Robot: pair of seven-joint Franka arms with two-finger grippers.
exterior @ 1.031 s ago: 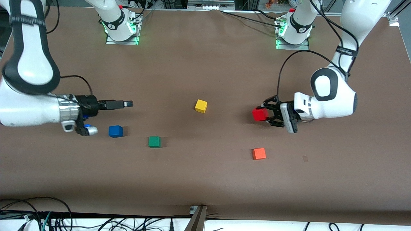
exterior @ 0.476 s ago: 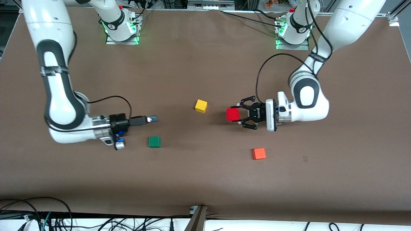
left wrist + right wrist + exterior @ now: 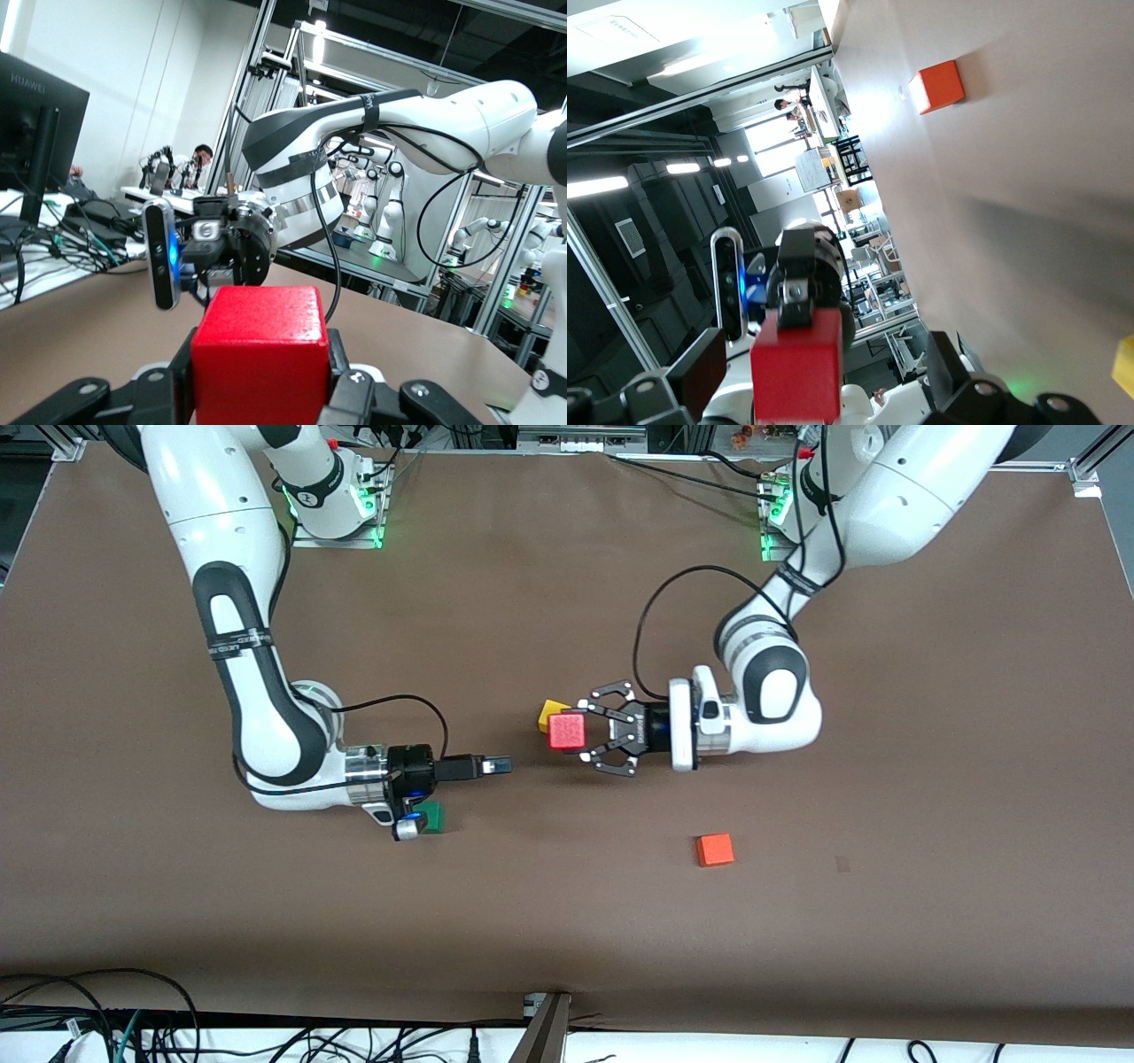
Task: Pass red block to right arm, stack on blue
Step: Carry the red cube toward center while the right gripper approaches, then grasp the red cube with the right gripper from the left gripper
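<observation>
- The right arm (image 3: 257, 691) reaches in from its base at the 11 o'clock corner of the table (image 3: 567, 558) and bends low, its forearm lying level above the surface.
- The right hand (image 3: 505, 764) points flat toward 3 o'clock, straight at the red block. It is over bare table, roughly midway between the green block and the yellow one.
- In the right wrist view, its slim fingers stand apart and empty. The red block shows between them but farther off, not touched.
- The green block (image 3: 434, 816) lies on the table partly under the right wrist. It is at about 8 o'clock from the red block.
- The yellow block (image 3: 550, 710) sits near the table's middle. It is partly covered in the front view by the red block at its 4 o'clock.
- The red block (image 3: 565, 732) is up in the air over the middle of the table, a clear gap away from the right hand's tips.
- The left hand (image 3: 576, 732) has its spidery claw clamped on the red block and points toward 9 o'clock, facing the right hand.
- The orange-red block (image 3: 714, 849) lies alone on the table at about 4 o'clock from the red block, well apart from both hands.
</observation>
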